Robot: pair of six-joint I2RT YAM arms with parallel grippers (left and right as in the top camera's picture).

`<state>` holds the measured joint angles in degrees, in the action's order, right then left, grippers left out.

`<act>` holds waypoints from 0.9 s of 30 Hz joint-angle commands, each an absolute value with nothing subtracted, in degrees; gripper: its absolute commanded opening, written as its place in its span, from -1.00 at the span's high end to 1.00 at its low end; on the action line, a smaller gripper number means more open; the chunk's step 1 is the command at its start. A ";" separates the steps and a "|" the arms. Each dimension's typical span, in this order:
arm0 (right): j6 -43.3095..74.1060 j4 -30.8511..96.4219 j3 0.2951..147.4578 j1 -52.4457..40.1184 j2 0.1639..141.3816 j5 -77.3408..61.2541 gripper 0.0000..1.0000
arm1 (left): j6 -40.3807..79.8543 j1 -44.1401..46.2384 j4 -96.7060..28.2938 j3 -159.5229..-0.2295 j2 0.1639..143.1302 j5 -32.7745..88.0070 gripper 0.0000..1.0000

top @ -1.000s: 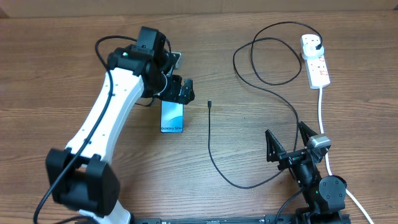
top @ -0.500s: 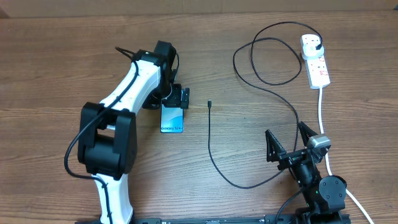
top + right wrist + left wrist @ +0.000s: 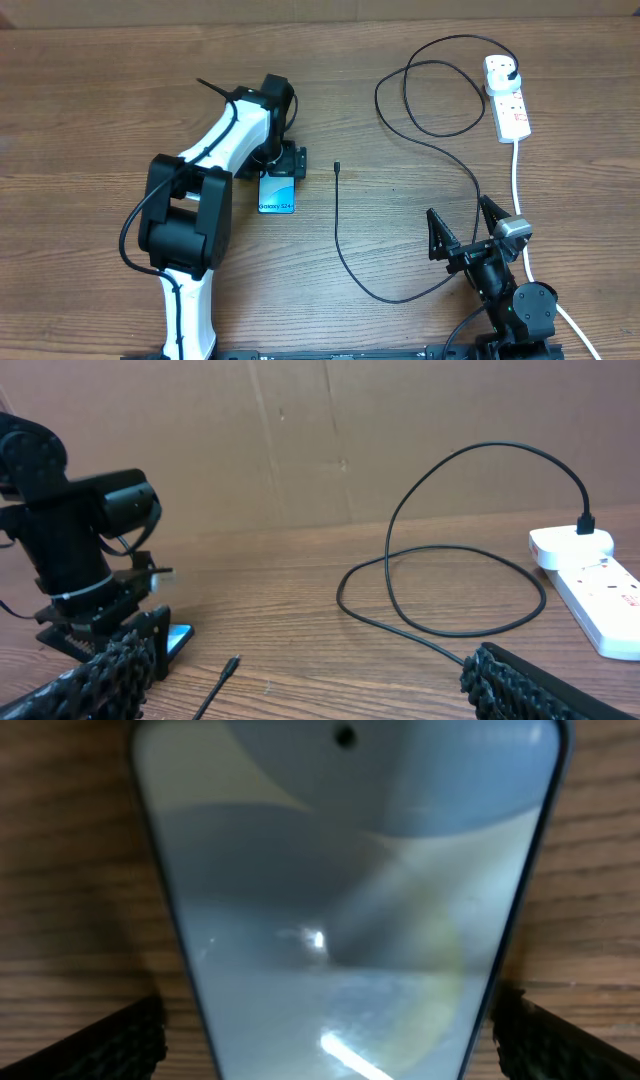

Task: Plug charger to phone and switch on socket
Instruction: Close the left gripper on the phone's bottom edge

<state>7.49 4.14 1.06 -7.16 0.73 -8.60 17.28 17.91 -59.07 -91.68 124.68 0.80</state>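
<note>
1. Left gripper [image 3: 283, 163]: the jaws are apart and sit down over the far end of the phone [image 3: 277, 192], one finger [image 3: 110, 1045] on each long side of it. The wrist view shows a sliver of wood between the left pad and the phone's edge. On the other side I honestly can't tell if the pad is touching, so I'd say it's straddling the phone rather than clamping it.
2. Right gripper [image 3: 458, 206]: spread wide with nothing in it, parked near its base and well away from everything.
3. The phone lies flat on the table [image 3: 100, 100], screen up. Its long axis runs toward and away from the robot, with the "Galaxy S24+" end nearest. No view shows the port.
4. Here's the bit that matters. The charger's connector tip [image 3: 338, 167] lies loose on the wood to the robot's right of the phone, near it but not touching. The charger [image 3: 345, 262] trails from the tip back toward the robot, roughly parallel to the phone.
5. The tip is closer to the left arm, but that one's busy with the phone. My guess is the right arm has to reach across for it.
6. Further out, the far end of the charger is plugged into the socket [image 3: 511, 108] at the far right corner. I can't tell the switch state.
</note>
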 commanded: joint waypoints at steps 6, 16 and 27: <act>7.62 3.95 0.45 -7.40 0.16 -8.60 -1.00 | 23.55 19.42 -58.63 -92.62 127.00 -0.67 -0.95; 7.62 3.95 0.45 -7.40 0.16 -8.60 -1.00 | 23.55 19.42 -58.13 -90.87 127.02 -0.64 -0.99; 7.62 3.95 0.45 -7.40 0.16 -8.60 -1.00 | 20.56 19.42 -56.84 -90.11 127.02 -1.13 -0.87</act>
